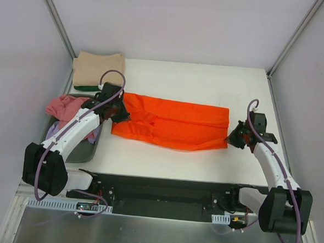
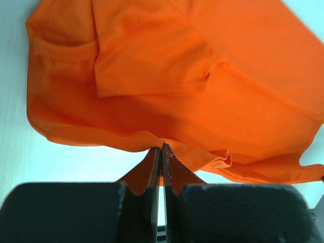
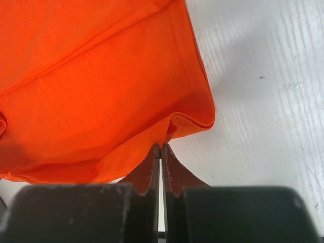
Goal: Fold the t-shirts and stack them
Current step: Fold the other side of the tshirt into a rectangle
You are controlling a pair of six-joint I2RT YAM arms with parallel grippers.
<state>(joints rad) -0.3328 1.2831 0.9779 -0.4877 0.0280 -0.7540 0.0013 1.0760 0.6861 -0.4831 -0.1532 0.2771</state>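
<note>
Clamped tight on the orange t-shirt (image 1: pixel 173 122) at both ends, left claw (image 1: pixel 120 114) at the end beside the dark grey basket (image 1: pixel 83 152), right claw (image 1: pixel 232 138) at the end farthest from it, with the cloth lying long across the white table (image 1: pixel 208 80) and a folded tan t-shirt (image 1: pixel 98 68) behind the basket.
</note>
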